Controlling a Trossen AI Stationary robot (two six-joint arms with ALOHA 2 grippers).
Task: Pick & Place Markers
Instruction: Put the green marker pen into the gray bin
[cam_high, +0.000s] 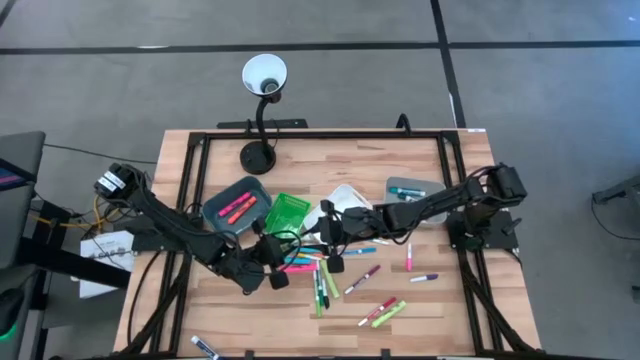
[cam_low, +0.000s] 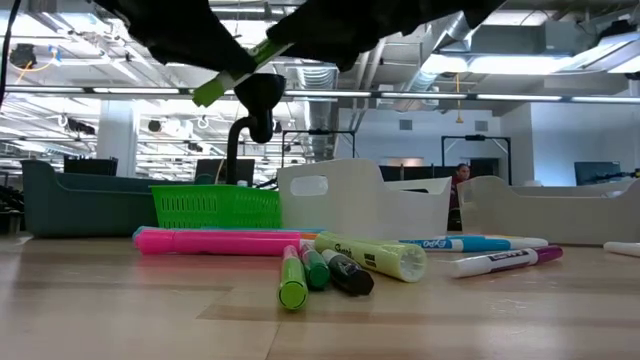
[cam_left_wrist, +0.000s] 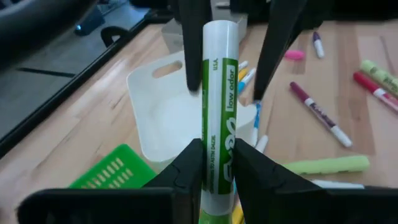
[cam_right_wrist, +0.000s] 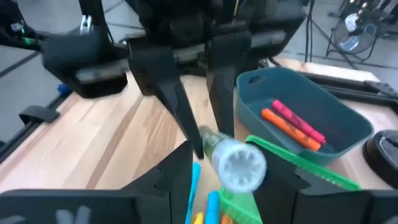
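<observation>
A green-labelled marker (cam_left_wrist: 221, 81) is up in the air over the middle of the table, above the loose markers (cam_high: 325, 275). My left gripper (cam_left_wrist: 217, 146), coming from the table's left, is shut on it. My right gripper (cam_right_wrist: 230, 162) comes from the right and is open. Its fingers (cam_left_wrist: 189, 56) stand on either side of the marker's far, white end (cam_right_wrist: 239, 163), and a gap shows at one finger. In the low view the marker (cam_low: 225, 85) slants well above the tabletop. My left gripper pinches the marker's barrel (cam_left_wrist: 219, 158) between its two fingers. The marker lies along the fingers and sticks out forward past their tips. It is lifted clear of the table and tilted, with its far end between the right gripper's fingers.
Behind the grippers stand a dark teal bin (cam_high: 237, 207) with pink and orange markers, a green basket (cam_high: 287, 212), a white bin (cam_high: 348, 197) and a grey-blue bin (cam_high: 413, 189). A desk lamp (cam_high: 262, 110) is at the far edge. Several markers lie scattered toward the near edge.
</observation>
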